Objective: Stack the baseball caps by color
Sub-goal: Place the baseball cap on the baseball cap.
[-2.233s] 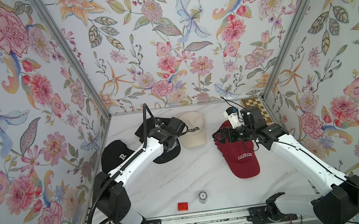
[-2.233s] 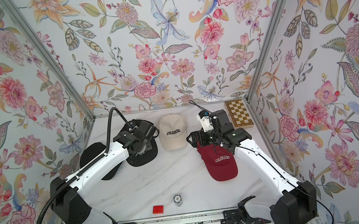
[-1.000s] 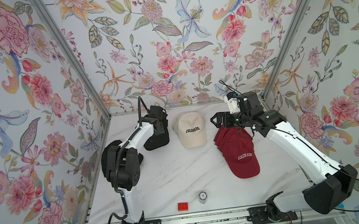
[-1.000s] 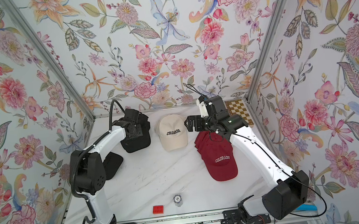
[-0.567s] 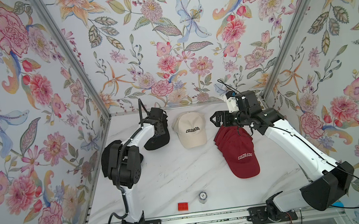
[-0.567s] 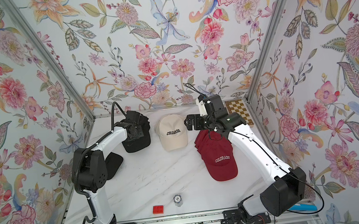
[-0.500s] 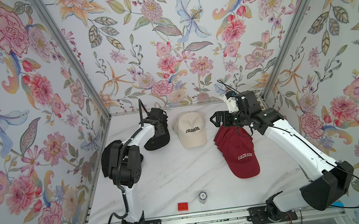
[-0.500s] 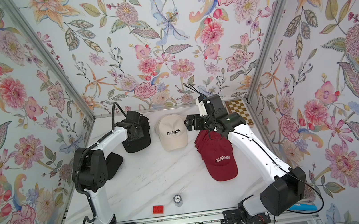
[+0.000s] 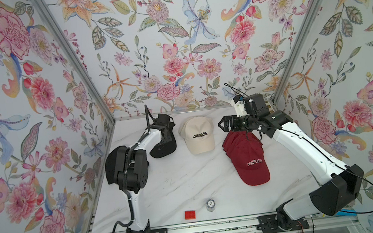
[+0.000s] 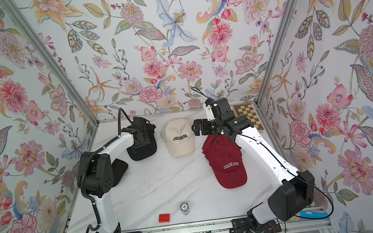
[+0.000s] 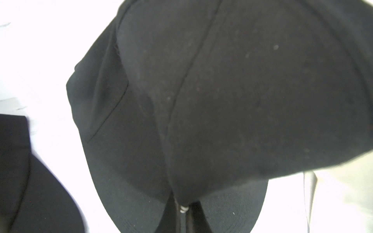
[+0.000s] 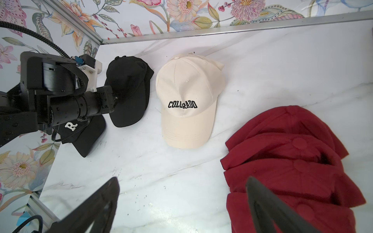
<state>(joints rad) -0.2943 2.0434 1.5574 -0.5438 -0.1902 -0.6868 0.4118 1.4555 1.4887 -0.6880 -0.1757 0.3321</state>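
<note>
Top views both show the marble surface (image 9: 177, 186) with the caps in three groups across its back half. The maroon stack (image 9: 246, 155) is the biggest and lies on my right. Its overlapping crowns fan toward the back, and the front cap shows a white "COLORADO" with its brim toward the front edge. My right jaws are spread wide and hold nothing. They hang over the back end of that stack, tips toward the cream cap (image 9: 198, 136). That cap lies in the middle with its black "COLORADO" up. Left of it, my left jaws are pressed together on the crown fabric of a black cap (image 9: 163, 145). I cannot tell whether it rests on the surface. A second black cap (image 12: 88, 133), marked with a white "R", lies partly under my left arm. A chessboard (image 10: 247, 119) sits in the back-right corner. A red brick (image 9: 190, 214) and a poker chip (image 9: 210, 203) lie near the front edge.
</note>
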